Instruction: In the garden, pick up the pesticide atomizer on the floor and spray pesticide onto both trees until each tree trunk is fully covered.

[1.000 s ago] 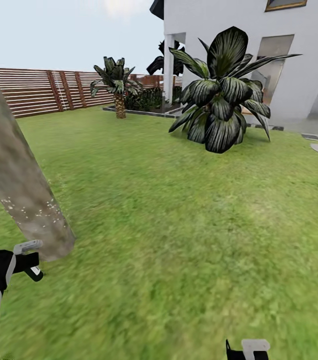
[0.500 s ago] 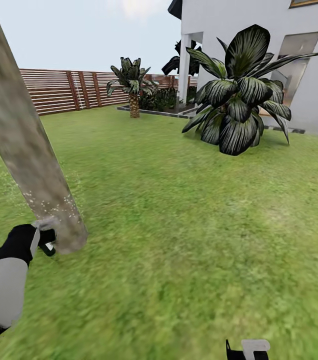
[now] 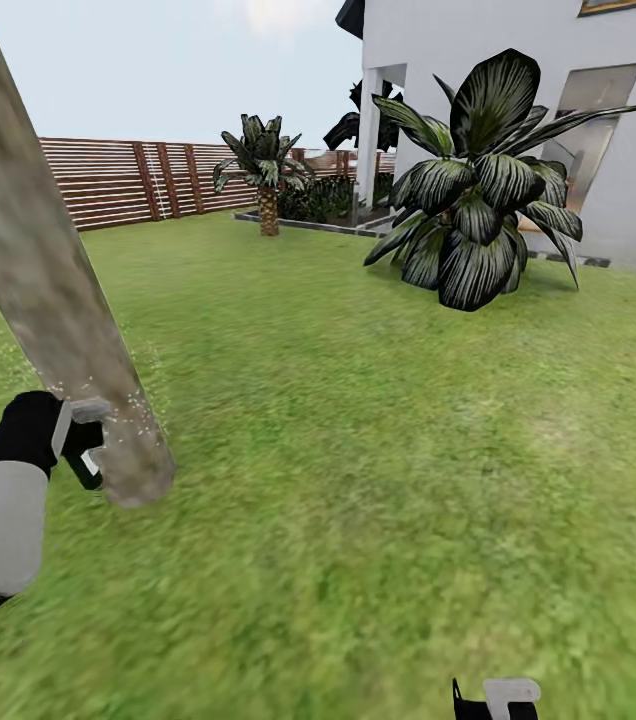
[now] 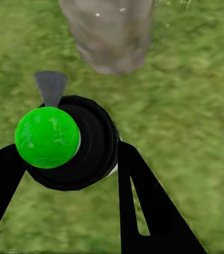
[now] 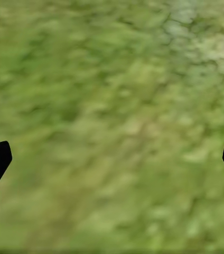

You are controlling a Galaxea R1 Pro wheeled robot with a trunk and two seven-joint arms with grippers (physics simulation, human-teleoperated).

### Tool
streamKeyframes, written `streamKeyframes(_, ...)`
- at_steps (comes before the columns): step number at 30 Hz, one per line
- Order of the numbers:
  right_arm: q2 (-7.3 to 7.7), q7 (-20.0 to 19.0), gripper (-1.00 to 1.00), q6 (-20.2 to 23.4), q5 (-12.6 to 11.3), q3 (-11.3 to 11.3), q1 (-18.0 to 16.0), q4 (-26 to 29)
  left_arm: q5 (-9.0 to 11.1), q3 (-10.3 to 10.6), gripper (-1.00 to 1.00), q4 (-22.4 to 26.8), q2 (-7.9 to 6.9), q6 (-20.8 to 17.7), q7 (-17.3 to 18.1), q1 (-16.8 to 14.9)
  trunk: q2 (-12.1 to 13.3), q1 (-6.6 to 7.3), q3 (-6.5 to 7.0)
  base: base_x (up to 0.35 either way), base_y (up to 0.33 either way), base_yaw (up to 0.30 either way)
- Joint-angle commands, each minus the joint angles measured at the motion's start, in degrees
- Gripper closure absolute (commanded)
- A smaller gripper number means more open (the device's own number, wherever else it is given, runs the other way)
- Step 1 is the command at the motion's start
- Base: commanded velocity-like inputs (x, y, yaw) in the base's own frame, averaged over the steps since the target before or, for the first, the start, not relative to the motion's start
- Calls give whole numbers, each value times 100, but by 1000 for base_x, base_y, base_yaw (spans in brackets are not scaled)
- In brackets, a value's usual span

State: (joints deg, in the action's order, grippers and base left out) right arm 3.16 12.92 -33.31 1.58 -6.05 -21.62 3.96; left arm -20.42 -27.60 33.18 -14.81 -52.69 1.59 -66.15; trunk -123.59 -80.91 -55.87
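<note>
We judge the step in hand to be spraying the first tree trunk (image 3: pixel 53 290), which leans across the left side of the head view. The pesticide atomizer (image 4: pixel 70 140) is off the floor and carried in the left hand (image 4: pixel 72 174). In the left wrist view its two black fingers (image 4: pixel 143 206) are pinched against either side of the atomizer's black body, with the green cap (image 4: pixel 47 136) facing the camera and the grey nozzle (image 4: pixel 51 87) directed at the trunk base.

Pesticide (image 3: pixel 123 415) shows as white specks on the lower trunk, near the left hand at lower left of the head view. The upper trunk looks bare, so we judge coverage incomplete. The next move calls for raising the nozzle along the trunk while keeping it aimed at the bark.

The right hand (image 5: pixel 112 153) is spread wide over the lawn (image 3: pixel 378 450), holding nothing.
</note>
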Motion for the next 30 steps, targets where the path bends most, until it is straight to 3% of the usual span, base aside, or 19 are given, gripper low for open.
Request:
streamKeyframes(1,0,0,-100,0,0,-1,0,0,45,27,100,-8,-153,-46,9,-23,0,0,0,0,0,0)
streamKeyframes(5,-5,0,-100,0,0,-1,0,0,54,53,100,-42,-510,-64,111,12,0,0,0,0,0,0)
streamKeyframes(9,-9,0,-100,0,0,-1,0,0,47,70,100,-54,-541,15,211,181,0,0,0,0,0,0)
streamKeyframes(11,-15,-12,-100,6,0,-8,0,0,41,80,100,-7,-544,287,532,694,0,0,0,0,0,0)
streamKeyframes(13,-17,-21,-100,12,18,-21,0,8,33,91,100,-3,-597,1081,1015,1284,0,0,0,0,0,0)
streamKeyframes(14,-10,-27,-100,19,160,-18,0,26,19,168,100,-4,-640,1641,1357,1677,0,0,0,0,0,0)
streamKeyframes(15,2,-38,-100,19,500,-66,0,74,-46,355,100,-6,-679,2113,1715,1974,0,0,0,0,0,0)
streamKeyframes(16,11,-55,-100,27,1056,-149,-1,316,-194,591,100,-29,-712,2549,2141,2187,0,0,0,0,0,0)
streamKeyframes(17,14,-100,-100,67,1461,-180,-5,612,-320,720,100,-58,-724,2853,2453,2272,0,0,0,0,0,0)
streamKeyframes(19,11,-634,-100,545,2126,-204,-5,1265,-635,911,100,-91,-727,3424,3068,2338,0,0,0,0,0,0)
streamKeyframes(21,9,-1716,-100,1279,2385,-210,-51,1771,-939,1203,100,-100,-721,3786,3651,2355,0,0,0,0,0,0)
streamKeyframes(23,20,-2705,-100,1617,2459,-212,-236,2148,-1099,1650,100,-101,-705,4033,4090,2360,0,0,0,0,0,0)
streamKeyframes(25,30,-3770,-100,1714,2480,-212,-548,2318,-1133,2097,100,-101,-663,4238,4254,2356,0,0,0,0,0,0)
streamKeyframes(27,34,-4792,-100,1740,2477,-208,-903,2370,-1151,2470,100,-101,-506,4305,4304,2354,0,0,0,0,0,0)
streamKeyframes(30,28,-5292,-100,1744,2449,-197,-1160,2388,-1151,3197,100,-101,-328,4340,4317,2353,0,0,0,0,0,0)
